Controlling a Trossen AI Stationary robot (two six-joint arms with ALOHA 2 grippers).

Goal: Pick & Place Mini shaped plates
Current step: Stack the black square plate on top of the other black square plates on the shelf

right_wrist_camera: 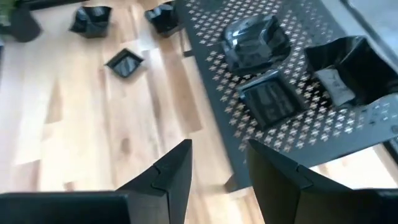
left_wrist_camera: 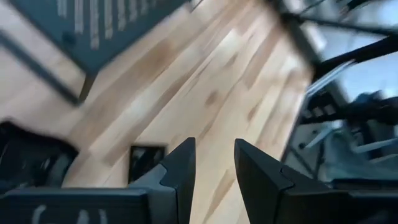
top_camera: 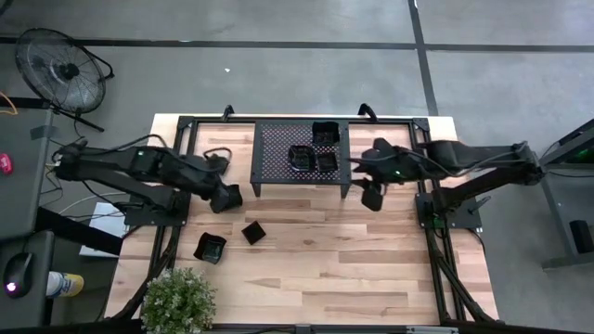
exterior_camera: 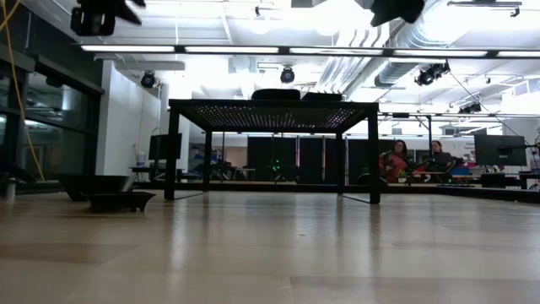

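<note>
High view shows three mini shaped plates [top_camera: 314,151] on the rack [top_camera: 275,162] and three on the table's [top_camera: 371,260] left side. Right gripper [top_camera: 371,196], fingers apart and empty, hangs off the rack's right edge; left gripper [top_camera: 225,199], parted and empty, could knock the small square plate [top_camera: 252,232] aside.

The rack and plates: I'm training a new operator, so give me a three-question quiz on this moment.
1. How many plates lie on the rack?
2. True or false: the right gripper holds a plate.
3. Which plate on the table lies nearest the plant: A) the square plate, B) the wavy plate?

Key:
1. Three: one at the far edge, two near the middle.
2. False: its jaws are open and empty, beside the rack.
3. B.
</note>
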